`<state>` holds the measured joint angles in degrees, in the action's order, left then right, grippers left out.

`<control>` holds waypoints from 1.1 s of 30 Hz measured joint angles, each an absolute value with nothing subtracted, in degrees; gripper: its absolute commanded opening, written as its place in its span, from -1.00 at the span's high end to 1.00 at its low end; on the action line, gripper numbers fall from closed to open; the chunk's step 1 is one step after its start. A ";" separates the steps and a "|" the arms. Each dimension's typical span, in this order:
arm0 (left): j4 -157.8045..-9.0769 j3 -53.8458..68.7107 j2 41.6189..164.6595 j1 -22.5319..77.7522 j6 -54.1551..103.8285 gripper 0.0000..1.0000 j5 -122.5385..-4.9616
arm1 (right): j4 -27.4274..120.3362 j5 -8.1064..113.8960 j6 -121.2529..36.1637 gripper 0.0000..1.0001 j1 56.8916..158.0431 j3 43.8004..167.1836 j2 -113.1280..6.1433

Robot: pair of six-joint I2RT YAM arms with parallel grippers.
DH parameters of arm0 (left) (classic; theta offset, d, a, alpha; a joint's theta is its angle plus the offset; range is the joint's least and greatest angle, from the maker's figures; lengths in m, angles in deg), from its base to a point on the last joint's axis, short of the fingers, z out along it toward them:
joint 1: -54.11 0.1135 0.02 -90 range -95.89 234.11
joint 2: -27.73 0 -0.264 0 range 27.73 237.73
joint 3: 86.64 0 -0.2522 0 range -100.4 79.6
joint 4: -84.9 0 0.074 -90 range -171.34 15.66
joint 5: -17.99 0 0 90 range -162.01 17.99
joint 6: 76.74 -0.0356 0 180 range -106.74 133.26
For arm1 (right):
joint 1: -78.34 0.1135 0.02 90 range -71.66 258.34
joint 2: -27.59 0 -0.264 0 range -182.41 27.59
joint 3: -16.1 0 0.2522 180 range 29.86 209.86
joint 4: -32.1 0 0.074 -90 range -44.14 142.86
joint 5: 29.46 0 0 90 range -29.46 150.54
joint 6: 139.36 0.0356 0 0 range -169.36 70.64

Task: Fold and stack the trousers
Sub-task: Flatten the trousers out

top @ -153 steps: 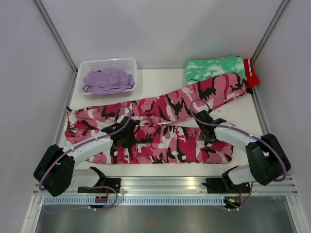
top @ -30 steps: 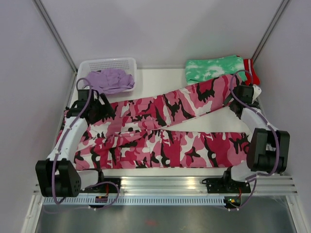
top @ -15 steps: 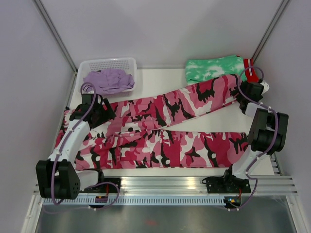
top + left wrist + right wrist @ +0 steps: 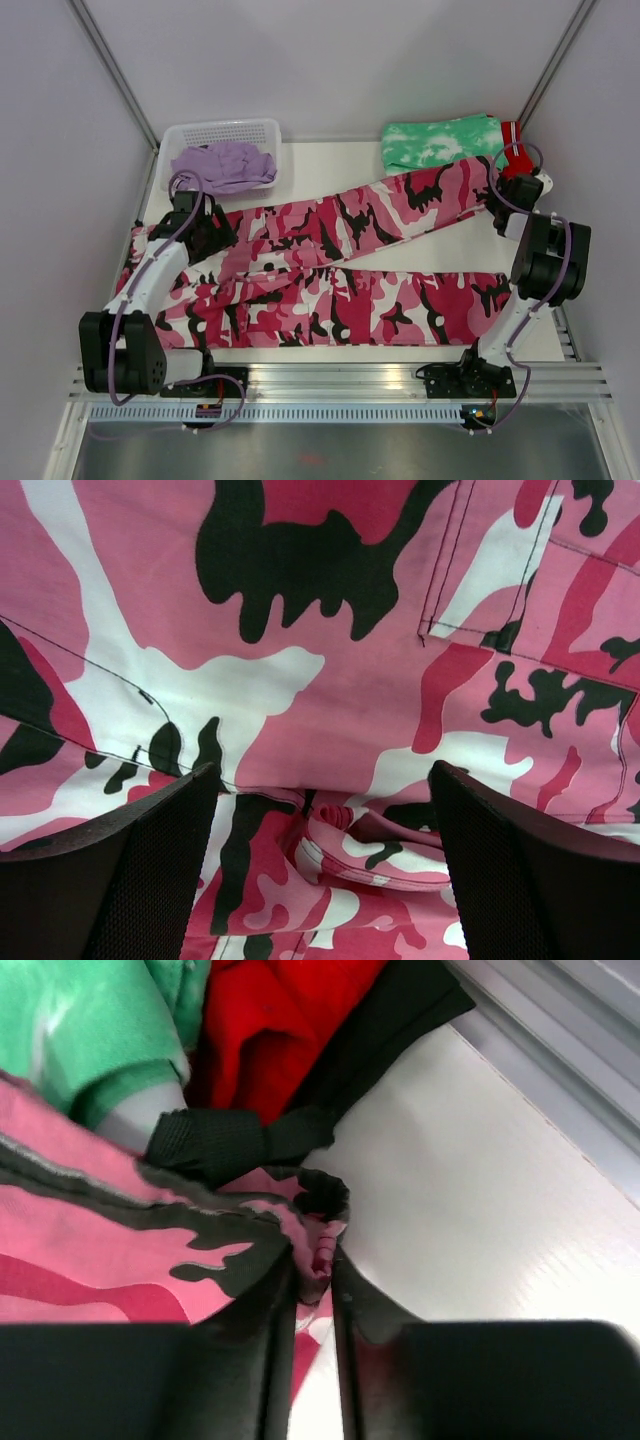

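The pink, white and black camouflage trousers [image 4: 330, 270] lie spread across the table, one leg slanting up to the back right. My right gripper [image 4: 497, 195] sits at that leg's end. In the right wrist view it [image 4: 312, 1265] is shut on the bunched hem of the camouflage trousers [image 4: 120, 1250]. My left gripper [image 4: 205, 228] hovers over the waist end at the left. In the left wrist view it [image 4: 322, 780] is open, its fingers [image 4: 170, 850] wide apart over a raised fold of camouflage cloth [image 4: 380, 850]. The lilac trousers [image 4: 222, 165] lie crumpled in a basket.
The white basket [image 4: 215, 128] stands at the back left. A folded green-and-white tie-dye garment [image 4: 435, 142] and a red folded garment [image 4: 516, 150] lie at the back right, just behind the gripped hem. White walls and metal rails enclose the table.
My right gripper has closed on the hem at the back right after shifting slightly toward the corner. My left gripper has edged a little toward the back and opened.
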<state>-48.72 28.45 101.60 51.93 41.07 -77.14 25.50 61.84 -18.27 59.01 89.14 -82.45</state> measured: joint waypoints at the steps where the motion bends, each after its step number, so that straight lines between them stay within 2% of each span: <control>1: -48.72 28.18 101.77 51.93 41.05 -0.81 -77.42 | 25.54 61.99 -18.31 0.85 58.96 88.86 -82.23; 3: -48.72 27.18 102.69 51.93 41.05 -0.81 -77.60 | 25.83 62.89 -19.16 0.99 58.99 87.24 -80.75; 9: -48.72 24.71 105.07 51.93 41.07 -0.82 -77.66 | 30.61 65.20 -19.69 0.99 58.85 83.09 -71.06; 13: -48.69 24.10 105.07 51.96 41.05 -0.91 -77.84 | 36.73 65.03 -19.71 0.99 58.90 79.51 -59.11; 18: -49.48 23.27 106.04 53.33 41.31 -0.92 -77.88 | 42.88 65.14 -19.32 0.99 58.94 73.17 -44.99; 23: -50.66 21.91 111.61 59.26 42.32 -0.92 -75.43 | 47.84 66.01 -18.70 0.93 58.92 64.73 -44.09; 26: -50.35 21.93 112.51 62.58 42.93 -0.93 -73.46 | 51.07 65.99 -18.88 0.44 58.92 63.38 -47.37; 27: -50.40 21.93 112.29 63.37 42.99 -0.93 -72.98 | 51.27 66.03 -18.99 -0.01 58.92 63.44 -48.13; 28: -50.44 21.93 112.07 64.00 43.04 -0.95 -72.83 | 51.71 66.38 -19.03 -0.17 58.92 63.81 -48.86; 33: -50.16 21.93 110.67 65.62 43.04 -0.95 -72.18 | 57.74 67.08 -22.84 -0.46 58.85 72.58 -53.36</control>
<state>-50.16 21.93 110.67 65.62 43.04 -72.18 57.74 67.08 -22.84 58.85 72.58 -53.36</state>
